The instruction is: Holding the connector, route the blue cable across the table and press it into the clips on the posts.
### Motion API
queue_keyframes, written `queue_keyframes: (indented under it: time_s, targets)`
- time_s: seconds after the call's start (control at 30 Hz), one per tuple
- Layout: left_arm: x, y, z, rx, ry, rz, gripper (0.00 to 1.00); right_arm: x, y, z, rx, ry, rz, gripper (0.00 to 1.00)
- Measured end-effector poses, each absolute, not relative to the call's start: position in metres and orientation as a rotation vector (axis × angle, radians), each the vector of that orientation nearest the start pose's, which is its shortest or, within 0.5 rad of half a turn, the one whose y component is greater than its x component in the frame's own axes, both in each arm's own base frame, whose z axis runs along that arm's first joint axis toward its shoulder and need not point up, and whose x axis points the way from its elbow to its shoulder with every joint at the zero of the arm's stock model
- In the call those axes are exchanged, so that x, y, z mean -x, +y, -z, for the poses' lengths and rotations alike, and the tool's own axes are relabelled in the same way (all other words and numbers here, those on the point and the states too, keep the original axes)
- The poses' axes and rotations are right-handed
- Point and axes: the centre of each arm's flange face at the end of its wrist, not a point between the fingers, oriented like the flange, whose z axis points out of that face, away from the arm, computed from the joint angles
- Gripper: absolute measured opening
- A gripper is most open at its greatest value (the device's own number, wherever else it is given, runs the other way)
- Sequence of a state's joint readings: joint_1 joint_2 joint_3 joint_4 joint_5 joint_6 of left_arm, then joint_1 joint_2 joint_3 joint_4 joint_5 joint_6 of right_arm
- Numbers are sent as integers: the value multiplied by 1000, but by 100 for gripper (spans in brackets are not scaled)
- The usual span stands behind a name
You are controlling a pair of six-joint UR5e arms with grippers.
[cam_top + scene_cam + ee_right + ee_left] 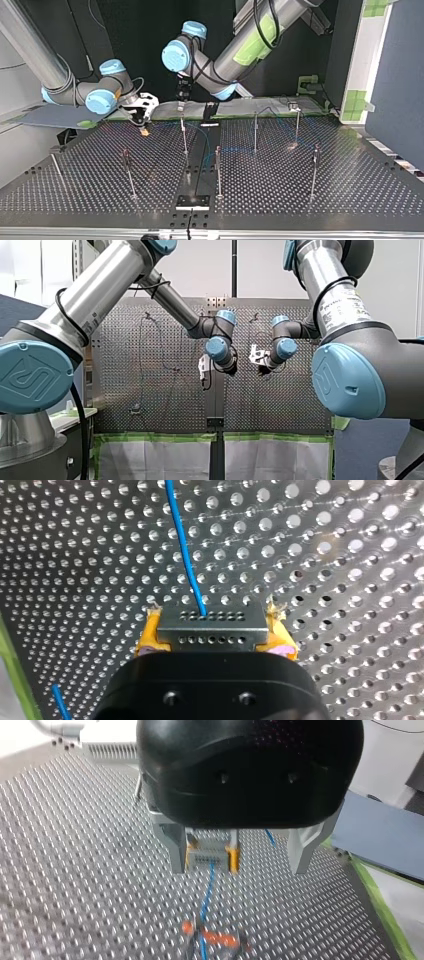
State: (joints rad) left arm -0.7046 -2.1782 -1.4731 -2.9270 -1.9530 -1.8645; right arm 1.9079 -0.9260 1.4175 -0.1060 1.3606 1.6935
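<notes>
My right gripper [215,642] is shut on the grey connector [211,625], with a yellow pad [150,635] pressed to each end. The blue cable [185,555] runs from the connector out over the perforated table [350,555]. In the left wrist view, my left gripper [240,867] hangs open above the table. Its metal fingers [176,851] hold nothing. The held connector [210,856] sits just beyond them, and the cable [207,890] trails away from it. In the top view, my right gripper [144,124] is low at the far left and my left gripper [181,102] is beside it. Thin clip posts [184,135] stand across the table.
More posts [218,170] [315,170] [127,172] stand towards the near side. The cable [235,148] lies loosely among the posts at the top view's right. A black strip [200,170] runs down the table's middle. Green tape [385,910] marks the table's edge beside a blue panel [385,840].
</notes>
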Motion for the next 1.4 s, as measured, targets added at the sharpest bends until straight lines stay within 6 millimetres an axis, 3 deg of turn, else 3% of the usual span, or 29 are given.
queue_keyframes:
  time_s: [0.27, 0.5, 0.67, 0.87, 1.17, 1.4]
  targets:
    - [-409, -523, -215, -109, 1800, 386, 100, -353, -563, -182, 2496, 1757, 1849, 0]
    - [-419, -521, -219, -83, 1794, 376, 100, -341, -569, -186, 2476, 1774, 1853, 0]
    - [-426, -524, -206, -83, 1819, 345, 100, -329, -573, -201, 2448, 1782, 1886, 0]
    - [-430, -541, -192, -81, 1825, 339, 100, -317, -572, -206, 2434, 1789, 1890, 0]
    - [-453, -554, -217, -27, 1764, 379, 100, -311, -567, -214, 2431, 1784, 1899, 0]
    - [-460, -565, -203, -18, 1791, 355, 100, -312, -566, -215, 2433, 1777, 1901, 0]
